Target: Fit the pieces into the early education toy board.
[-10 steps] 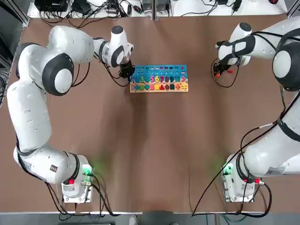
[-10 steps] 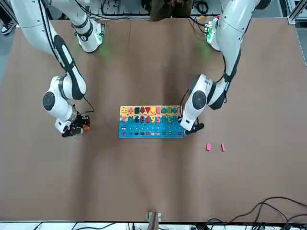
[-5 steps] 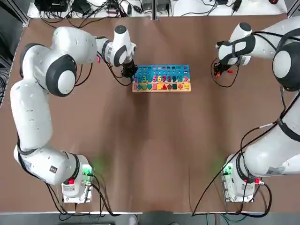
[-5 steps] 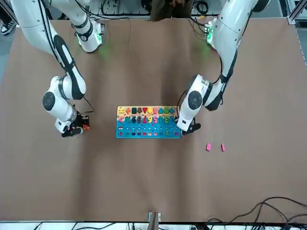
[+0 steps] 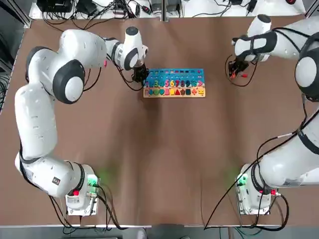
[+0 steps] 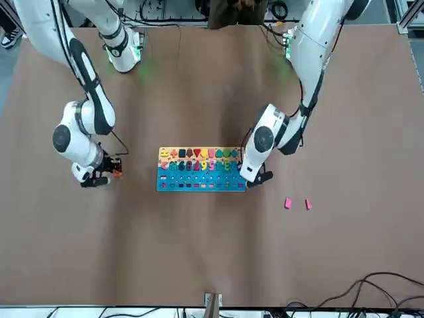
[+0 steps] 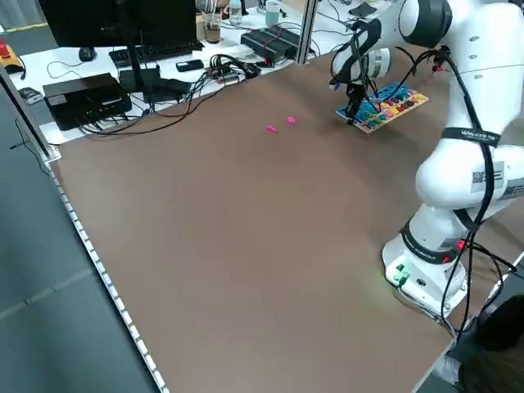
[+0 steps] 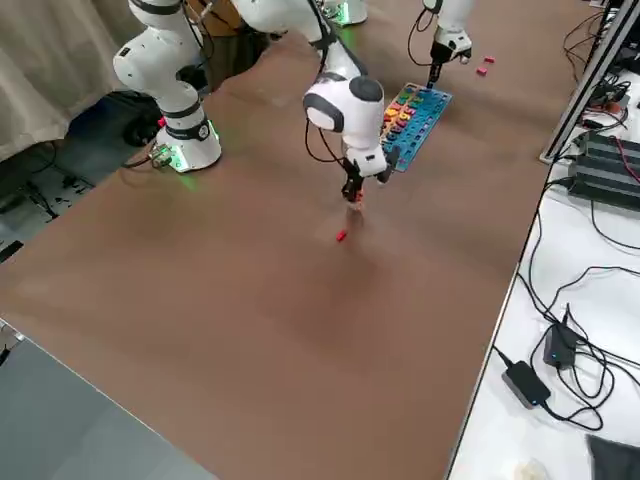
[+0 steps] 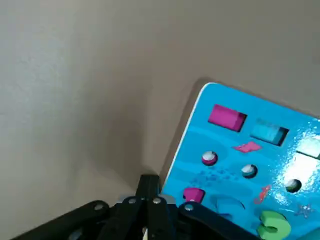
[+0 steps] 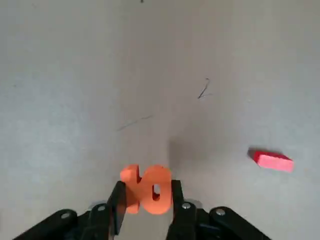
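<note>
Gripping the orange piece [image 10: 146, 188] in our R gripper [image 10: 146, 200], well right of the board [image 5: 174, 82], we next carry it boardward while L gripper [image 5: 140, 75], shut & empty, pushes board's left end, sliding it right.

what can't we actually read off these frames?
- Top view: left gripper fingers hidden under its own wrist.
- Top view: pink pieces not clearly visible; they show in the front view.
- Right wrist view: orange piece partly hidden by the right gripper fingers.
- Left wrist view: board cut off by the frame edge.
</note>
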`<control>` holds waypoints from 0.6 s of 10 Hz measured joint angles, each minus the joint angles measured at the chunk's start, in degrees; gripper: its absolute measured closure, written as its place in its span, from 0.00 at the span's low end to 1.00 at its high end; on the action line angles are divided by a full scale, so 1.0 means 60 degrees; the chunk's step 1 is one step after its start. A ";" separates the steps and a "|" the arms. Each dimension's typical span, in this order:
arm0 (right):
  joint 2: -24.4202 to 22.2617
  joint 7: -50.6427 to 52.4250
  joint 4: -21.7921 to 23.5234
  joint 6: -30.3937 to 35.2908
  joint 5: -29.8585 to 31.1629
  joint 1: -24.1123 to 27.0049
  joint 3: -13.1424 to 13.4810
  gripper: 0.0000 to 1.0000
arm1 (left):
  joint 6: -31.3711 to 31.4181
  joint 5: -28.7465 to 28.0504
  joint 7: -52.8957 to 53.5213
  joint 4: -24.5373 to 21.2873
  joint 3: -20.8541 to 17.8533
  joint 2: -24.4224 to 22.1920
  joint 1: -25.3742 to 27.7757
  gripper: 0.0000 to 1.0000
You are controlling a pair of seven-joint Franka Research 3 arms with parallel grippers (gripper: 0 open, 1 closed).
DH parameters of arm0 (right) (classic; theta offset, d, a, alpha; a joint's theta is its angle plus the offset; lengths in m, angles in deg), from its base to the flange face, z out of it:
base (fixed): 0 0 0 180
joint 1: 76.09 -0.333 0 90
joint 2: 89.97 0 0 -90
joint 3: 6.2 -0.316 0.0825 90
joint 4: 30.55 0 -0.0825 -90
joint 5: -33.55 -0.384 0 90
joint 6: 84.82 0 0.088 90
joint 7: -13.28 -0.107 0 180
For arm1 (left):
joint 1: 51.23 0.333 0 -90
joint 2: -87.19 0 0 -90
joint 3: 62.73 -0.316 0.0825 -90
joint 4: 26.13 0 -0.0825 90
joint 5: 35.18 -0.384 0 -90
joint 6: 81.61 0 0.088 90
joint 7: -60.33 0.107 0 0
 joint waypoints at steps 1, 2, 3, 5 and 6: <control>-0.0265 -0.0139 -0.0002 0.0215 -0.0004 0.0000 0.0000 0.60 | 0.0003 -0.0006 -0.0097 0.0098 -0.0005 0.0057 -0.0107 0.99; -0.0476 -0.0335 -0.0021 0.0505 -0.0005 -0.0001 -0.0001 0.60 | 0.0004 -0.0010 -0.0194 0.0179 -0.0009 0.0109 -0.0199 0.99; -0.0663 -0.0585 -0.0107 0.0979 -0.0007 -0.0021 -0.0002 0.60 | 0.0003 -0.0011 -0.0277 0.0242 -0.0016 0.0147 -0.0261 0.99; -0.0927 -0.1381 -0.0381 0.1752 -0.0011 -0.0302 -0.0009 0.60 | -0.0006 -0.0012 -0.0329 0.0301 -0.0018 0.0181 -0.0303 0.99; -0.0991 -0.1823 -0.0417 0.1820 -0.0012 -0.0561 -0.0013 0.60 | -0.0012 -0.0012 -0.0330 0.0323 -0.0018 0.0193 -0.0317 0.99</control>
